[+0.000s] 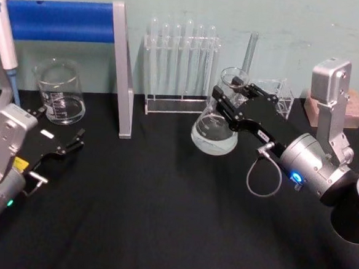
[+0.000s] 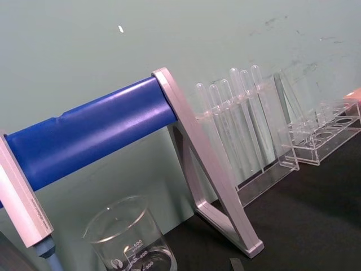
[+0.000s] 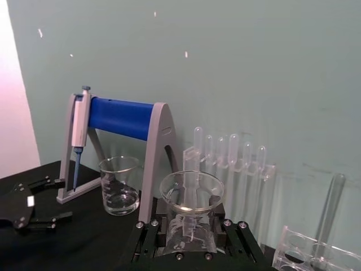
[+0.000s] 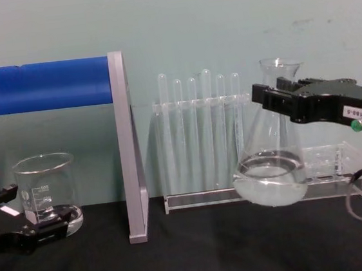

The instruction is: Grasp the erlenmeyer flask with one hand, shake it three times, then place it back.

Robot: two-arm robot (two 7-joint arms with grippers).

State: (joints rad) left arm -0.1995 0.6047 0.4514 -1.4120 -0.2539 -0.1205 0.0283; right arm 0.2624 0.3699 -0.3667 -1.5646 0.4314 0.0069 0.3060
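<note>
The erlenmeyer flask (image 1: 213,137) is clear glass with some liquid pooled in its wide base. My right gripper (image 1: 235,92) is shut on its neck just under the flared rim. In the chest view the flask (image 4: 270,178) hangs tilted from the right gripper (image 4: 281,102), its rounded base seemingly just off the black cloth. The right wrist view looks down on the flask's rim (image 3: 192,195) between the right gripper's (image 3: 189,231) jaws. My left gripper (image 1: 68,145) rests open at the table's left, away from the flask, and also shows low in the chest view (image 4: 8,215).
A glass beaker (image 1: 59,92) stands at back left beside a grey stand with a blue roller (image 1: 58,20). A clear rack of test tubes (image 1: 181,67) lines the wall behind the flask. A second clear rack (image 1: 281,95) and a pinkish block (image 1: 354,107) sit at back right.
</note>
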